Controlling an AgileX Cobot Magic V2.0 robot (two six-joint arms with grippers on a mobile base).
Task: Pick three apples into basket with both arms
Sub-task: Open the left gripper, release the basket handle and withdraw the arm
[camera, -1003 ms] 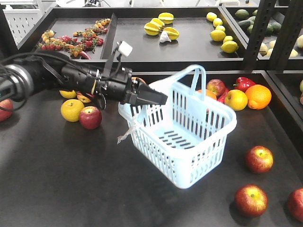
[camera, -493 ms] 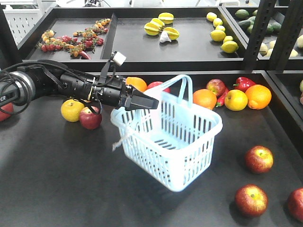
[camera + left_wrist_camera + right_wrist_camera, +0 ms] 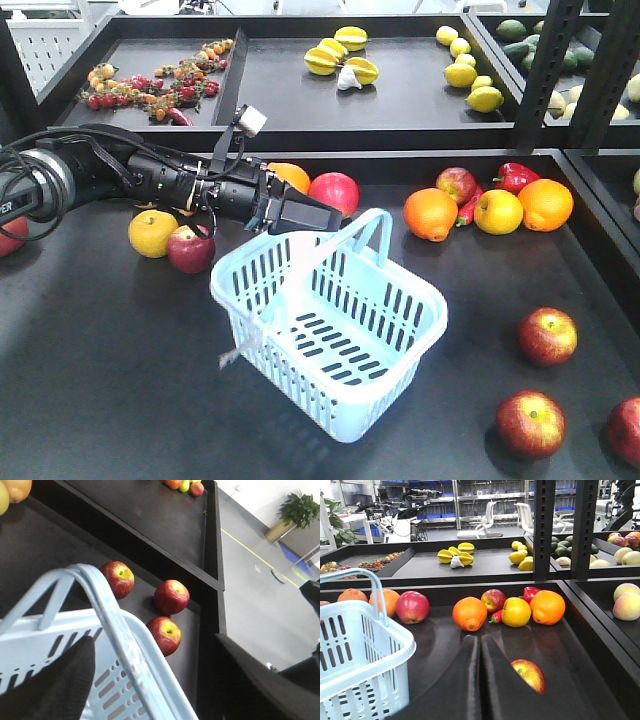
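Down it came! On the black display shelf (image 3: 100, 400) the left arm (image 3: 140, 178) had swung the basket (image 3: 300, 385) out of its tilt and lowered it level near the shelf's middle, toward the front edge, further left than half a second earlier. I judged that as parking it for loading, since it was empty. The left gripper (image 3: 330, 217) hung over the near handle (image 3: 107, 605). The left wrist view showed what the front view hid: its jaws stood apart with the handle running between them. The right gripper (image 3: 480, 640), absent from the front view, showed in its own camera pressed closed on nothing. The three apples (image 3: 547, 336) lay by the shelf's front right corner, well apart from the basket, one just beyond the right gripper's tips
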